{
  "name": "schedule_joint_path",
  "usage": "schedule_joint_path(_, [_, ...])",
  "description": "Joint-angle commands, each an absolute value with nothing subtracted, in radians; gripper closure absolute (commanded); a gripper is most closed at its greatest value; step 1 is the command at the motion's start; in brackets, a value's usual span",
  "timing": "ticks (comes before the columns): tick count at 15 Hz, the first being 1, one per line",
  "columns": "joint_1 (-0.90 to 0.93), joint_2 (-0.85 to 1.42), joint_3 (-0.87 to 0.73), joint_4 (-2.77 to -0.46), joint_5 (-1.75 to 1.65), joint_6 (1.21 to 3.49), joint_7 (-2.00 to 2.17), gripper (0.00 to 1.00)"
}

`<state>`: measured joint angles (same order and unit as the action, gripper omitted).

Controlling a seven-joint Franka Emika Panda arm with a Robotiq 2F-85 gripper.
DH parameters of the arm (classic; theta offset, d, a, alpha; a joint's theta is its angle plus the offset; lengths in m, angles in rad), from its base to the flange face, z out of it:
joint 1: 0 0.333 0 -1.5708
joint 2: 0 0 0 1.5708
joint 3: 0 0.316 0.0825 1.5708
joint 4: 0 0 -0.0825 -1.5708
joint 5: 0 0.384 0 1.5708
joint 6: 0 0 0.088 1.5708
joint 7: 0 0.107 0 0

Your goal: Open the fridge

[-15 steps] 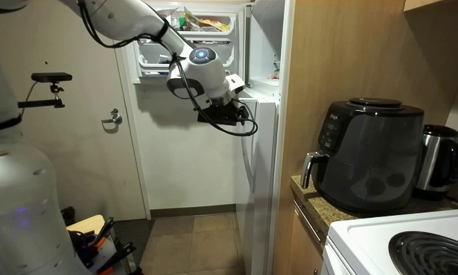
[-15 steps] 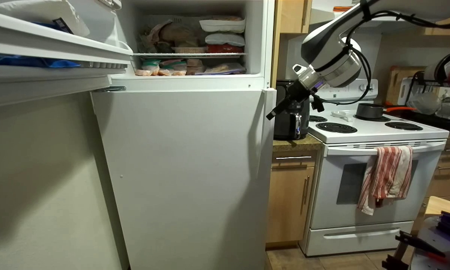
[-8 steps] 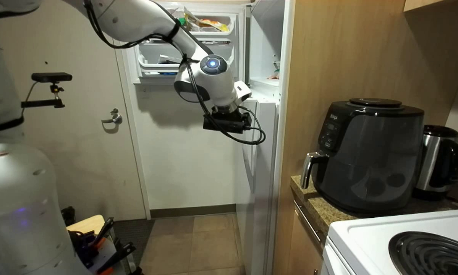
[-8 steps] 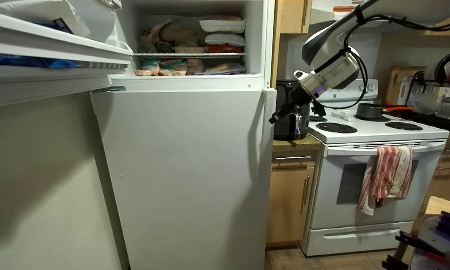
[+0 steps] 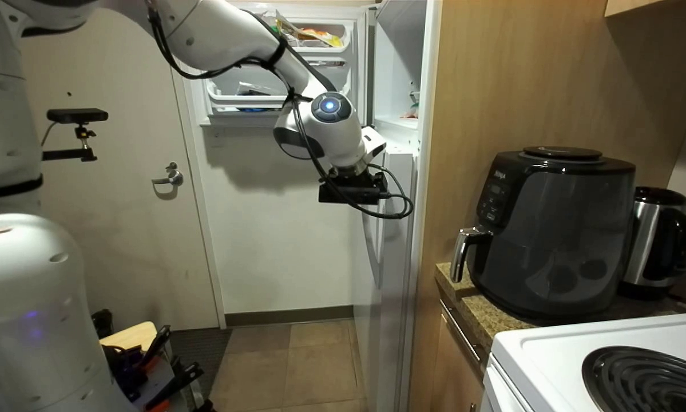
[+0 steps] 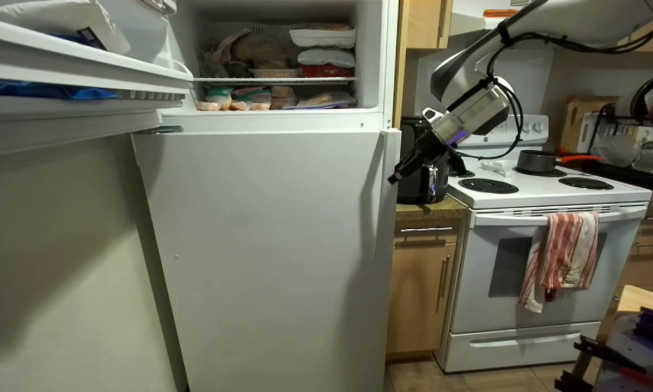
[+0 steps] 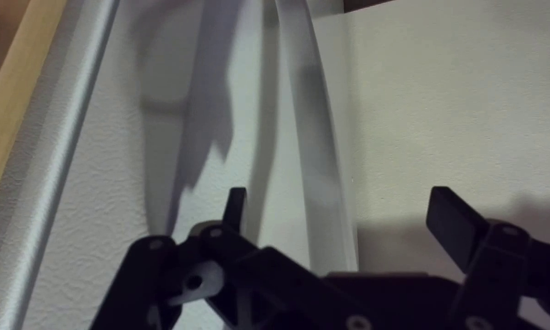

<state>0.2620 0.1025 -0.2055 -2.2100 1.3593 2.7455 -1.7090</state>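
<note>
The white fridge has its upper door (image 6: 59,122) swung wide, baring frozen food on its shelves, while the larger lower door (image 6: 266,239) sits closed. Along the right edge of that lower door runs a long white handle (image 6: 389,163), also visible in the wrist view as a pale curved bar (image 7: 318,165). My gripper (image 7: 340,189) is open, its two black fingers on either side of the bar with a wide gap from each. In an exterior view the gripper tip (image 6: 395,179) overlaps the handle's upper part; contact cannot be told. The wrist camera (image 5: 351,191) hides the fingers elsewhere.
A wood panel (image 5: 468,103) borders the fridge. Beside it on the counter (image 5: 486,320) stand a black air fryer (image 5: 554,234) and a steel kettle (image 5: 643,246). The white stove (image 6: 549,190) is to the right. A wall (image 6: 59,261) lies past the hinge side.
My arm has moved right and somewhat down in an exterior view, bringing the gripper lower beside the handle. The fridge doors have not moved.
</note>
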Motion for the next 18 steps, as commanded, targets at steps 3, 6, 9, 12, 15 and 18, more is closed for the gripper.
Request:
schedule_joint_path(3, [0.269,0.126,-0.177,-2.189,1.496,2.689,-1.83,0.0])
schedule_joint_path(6, [0.277,0.122,-0.161,-2.195,1.546,2.675,-1.868,0.0])
schedule_joint_path(9, [0.282,0.121,-0.157,-2.199,1.598,2.677,-1.921,0.0])
schedule_joint_path(12, [0.285,0.122,-0.154,-2.204,1.635,2.677,-1.959,0.0])
schedule_joint_path(15, [0.293,0.12,-0.147,-2.214,1.655,2.684,-1.984,0.0])
schedule_joint_path(18, [0.301,0.114,-0.138,-2.225,1.662,2.69,-1.996,0.0])
